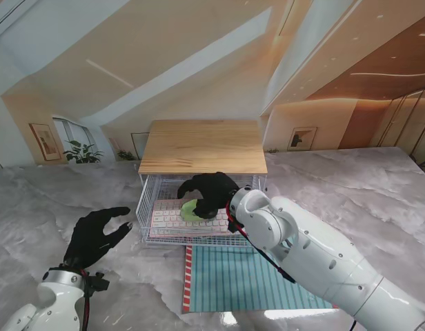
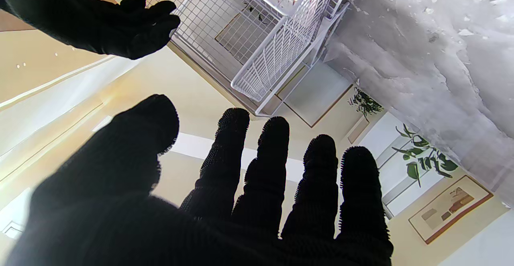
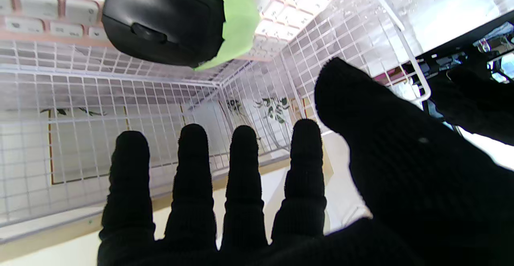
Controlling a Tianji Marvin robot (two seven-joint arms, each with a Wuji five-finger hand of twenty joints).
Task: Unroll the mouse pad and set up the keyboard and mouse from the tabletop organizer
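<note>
inside the wire drawer (image 1: 145, 201) of the organizer (image 1: 202, 146), our right hand (image 1: 211, 193) hovers over the mouse (image 3: 164, 19), fingers (image 3: 192, 177) apart and holding nothing, while the mouse rests on the keyboard (image 1: 172, 221) at the drawer's middle. we judge a careless close could nudge the mouse across the keys or snag a fingertip in the mesh. our left hand (image 1: 94, 236) hangs spread beside the drawer's left edge, and the mouse pad (image 1: 250, 277) lies flat at the desk's near edge.

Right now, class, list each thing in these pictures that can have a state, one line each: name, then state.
Mouse pad: unrolled, flat on the table.
Drawer: pulled out of the organizer.
Keyboard: lying in the drawer.
Mouse: on the keyboard, not gripped.
Right hand: open, over the mouse.
Left hand: open, holding nothing.
</note>
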